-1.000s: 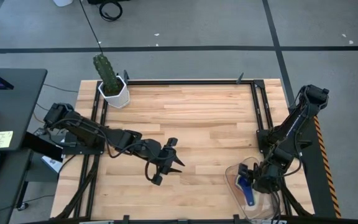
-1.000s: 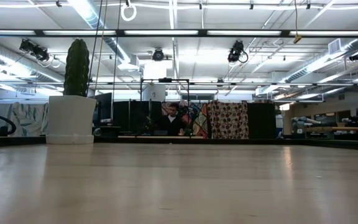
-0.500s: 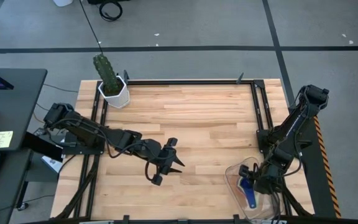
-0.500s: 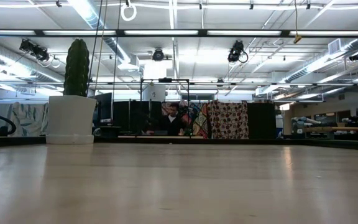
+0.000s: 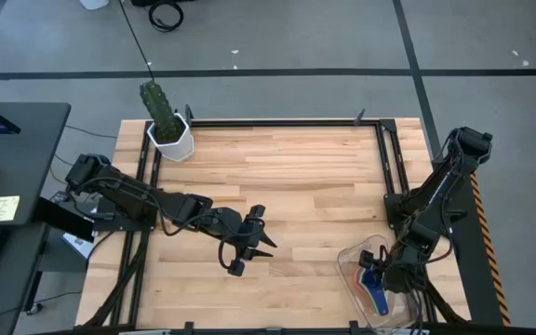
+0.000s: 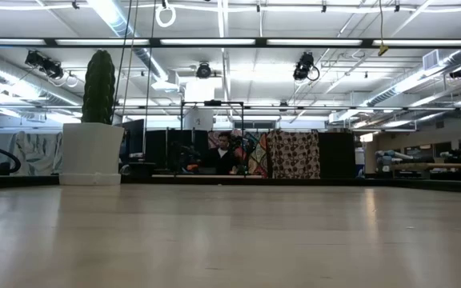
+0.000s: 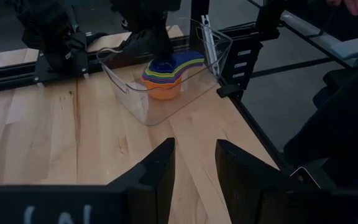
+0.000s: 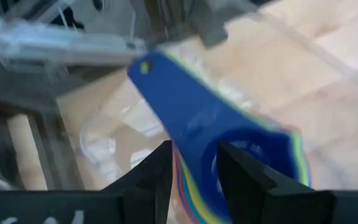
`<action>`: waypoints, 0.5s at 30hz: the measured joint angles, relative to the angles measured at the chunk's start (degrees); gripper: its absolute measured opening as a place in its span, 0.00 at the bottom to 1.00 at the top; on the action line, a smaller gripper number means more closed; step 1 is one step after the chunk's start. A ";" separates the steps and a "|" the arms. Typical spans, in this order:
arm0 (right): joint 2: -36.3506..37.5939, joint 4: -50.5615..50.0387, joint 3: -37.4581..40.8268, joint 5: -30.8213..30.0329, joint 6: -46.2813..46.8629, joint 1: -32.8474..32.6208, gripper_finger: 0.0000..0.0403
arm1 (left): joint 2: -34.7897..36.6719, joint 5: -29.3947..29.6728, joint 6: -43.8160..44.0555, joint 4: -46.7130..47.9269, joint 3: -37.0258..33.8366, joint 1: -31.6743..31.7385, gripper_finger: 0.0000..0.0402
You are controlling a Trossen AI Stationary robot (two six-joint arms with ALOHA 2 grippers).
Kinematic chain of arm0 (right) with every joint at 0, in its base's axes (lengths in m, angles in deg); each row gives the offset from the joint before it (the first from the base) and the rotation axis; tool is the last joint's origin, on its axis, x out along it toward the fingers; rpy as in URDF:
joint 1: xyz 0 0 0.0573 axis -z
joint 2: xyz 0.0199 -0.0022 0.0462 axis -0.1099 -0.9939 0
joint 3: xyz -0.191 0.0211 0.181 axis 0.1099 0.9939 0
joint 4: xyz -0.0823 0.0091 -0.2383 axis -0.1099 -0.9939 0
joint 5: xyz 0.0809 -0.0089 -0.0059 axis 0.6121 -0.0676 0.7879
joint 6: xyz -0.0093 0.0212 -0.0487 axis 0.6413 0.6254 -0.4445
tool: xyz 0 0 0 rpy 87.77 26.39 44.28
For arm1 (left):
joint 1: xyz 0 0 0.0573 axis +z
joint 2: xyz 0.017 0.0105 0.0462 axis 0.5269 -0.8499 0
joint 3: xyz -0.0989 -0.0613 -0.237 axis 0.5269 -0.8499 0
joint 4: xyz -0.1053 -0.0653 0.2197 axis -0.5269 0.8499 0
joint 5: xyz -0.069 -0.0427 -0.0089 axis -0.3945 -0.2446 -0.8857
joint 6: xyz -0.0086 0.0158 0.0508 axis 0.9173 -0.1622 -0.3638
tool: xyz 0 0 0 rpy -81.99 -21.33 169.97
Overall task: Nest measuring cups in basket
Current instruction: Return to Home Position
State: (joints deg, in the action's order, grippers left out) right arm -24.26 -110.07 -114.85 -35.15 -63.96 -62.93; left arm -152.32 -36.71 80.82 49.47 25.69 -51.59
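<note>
Neatly nested in the basket, measuring cups, blue uppermost, aim handles away from the cactus; left end effector and right end effector: fingers parted.

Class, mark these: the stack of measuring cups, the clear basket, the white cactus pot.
stack of measuring cups (image 7: 166,78): left wrist view, the nested bowls.
clear basket (image 7: 194,87): left wrist view, its near wall.
white cactus pot (image 5: 180,147): high view, the pot's side.

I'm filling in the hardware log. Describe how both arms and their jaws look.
Both the left arm and the right arm are black, built of slim jointed segments with bulkier housings at the joints. Black cables loop along the left arm. Each ends in two flat, dark, tapering jaws; white lettering marks the left one's housing behind them.
</note>
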 joint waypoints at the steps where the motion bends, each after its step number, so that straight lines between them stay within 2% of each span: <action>1: 0.00 0.09 -0.55 0.00 0.00 0.00 0.32 | 0.00 0.00 0.00 0.03 0.00 0.00 0.30; 9: 0.00 -5.58 -8.69 -0.24 1.04 0.00 0.32 | 0.00 0.47 -0.04 0.31 0.00 0.04 0.30; 12: 0.00 -12.68 -13.06 -2.72 1.94 0.00 0.32 | 0.00 3.14 0.31 0.35 0.00 0.13 0.30; 15: 0.04 -17.66 -16.29 -8.44 4.04 0.18 0.31 | -0.11 5.62 0.35 0.35 0.00 0.21 0.30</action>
State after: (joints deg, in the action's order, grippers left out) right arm -24.22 -127.73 -131.14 -43.58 -59.92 -62.75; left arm -152.43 -31.09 81.17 49.82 25.69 -51.38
